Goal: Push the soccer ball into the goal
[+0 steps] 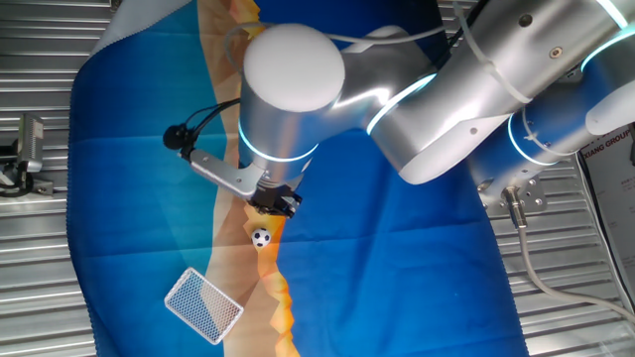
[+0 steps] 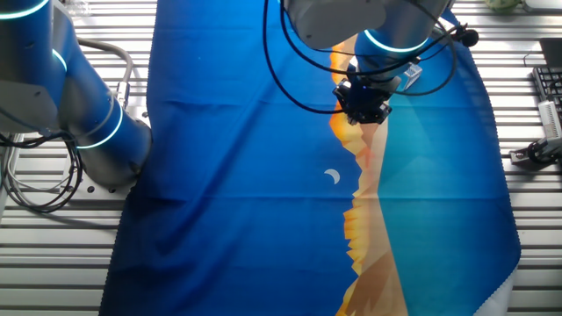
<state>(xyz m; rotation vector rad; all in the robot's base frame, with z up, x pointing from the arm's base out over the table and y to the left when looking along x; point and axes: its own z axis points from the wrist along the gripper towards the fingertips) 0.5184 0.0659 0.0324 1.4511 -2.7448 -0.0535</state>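
The soccer ball (image 1: 261, 237), tiny and white with black patches, lies on the orange band of the cloth. The goal (image 1: 203, 303), a small white mesh frame, lies on the blue cloth below and to the left of the ball. My gripper (image 1: 275, 203) hangs just above and right of the ball, close to it. Its black fingers look pressed together and hold nothing. In the other fixed view the gripper (image 2: 362, 107) is at the upper middle. The ball is hidden there behind the arm, and the goal shows only partly.
A blue and orange printed cloth (image 1: 397, 258) covers the slatted metal table. A metal fixture (image 1: 28, 149) stands at the left edge. The arm's base (image 2: 88, 114) and its cables sit off the cloth. A small white crescent mark (image 2: 333, 177) is on the cloth.
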